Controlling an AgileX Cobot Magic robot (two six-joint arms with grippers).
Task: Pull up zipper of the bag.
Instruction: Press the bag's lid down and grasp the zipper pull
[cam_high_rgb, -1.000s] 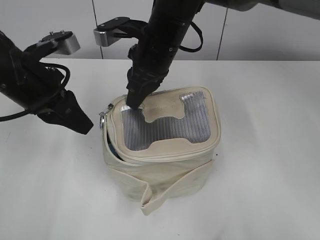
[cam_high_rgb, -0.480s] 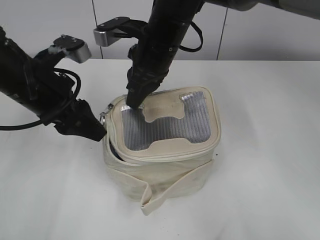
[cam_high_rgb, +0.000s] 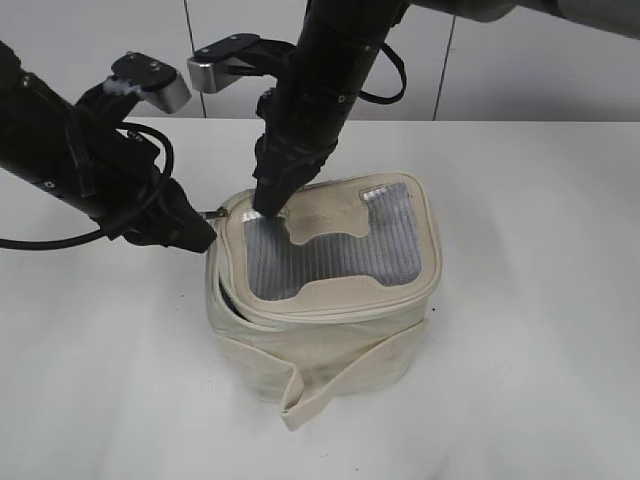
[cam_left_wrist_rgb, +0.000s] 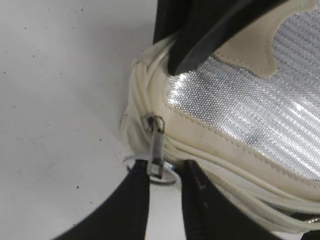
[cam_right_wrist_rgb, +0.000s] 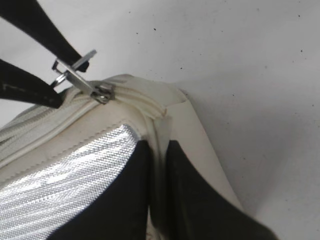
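Note:
The cream bag (cam_high_rgb: 330, 335) stands upright on the table with its grey mesh window (cam_high_rgb: 335, 250) facing up. The zipper track (cam_high_rgb: 224, 290) gapes at the left side. A silver zipper pull (cam_high_rgb: 213, 213) sticks out at the lid's left corner. My left gripper (cam_high_rgb: 205, 238) is open, and the pull (cam_left_wrist_rgb: 156, 145) and its ring lie between its fingertips (cam_left_wrist_rgb: 165, 172). My right gripper (cam_high_rgb: 268, 208) comes from above and is shut on the bag's lid edge (cam_right_wrist_rgb: 156, 150) near that corner. The pull also shows in the right wrist view (cam_right_wrist_rgb: 80, 75).
The bag's flat strap (cam_high_rgb: 340, 385) hangs down the front onto the white table (cam_high_rgb: 540, 300). A grey panelled wall (cam_high_rgb: 500, 70) stands behind the table. Both arms crowd the bag's back left corner.
My left gripper has moved right and slightly up, from beside the bag to the zipper pull at the lid's left corner. The right arm and the bag have not moved.

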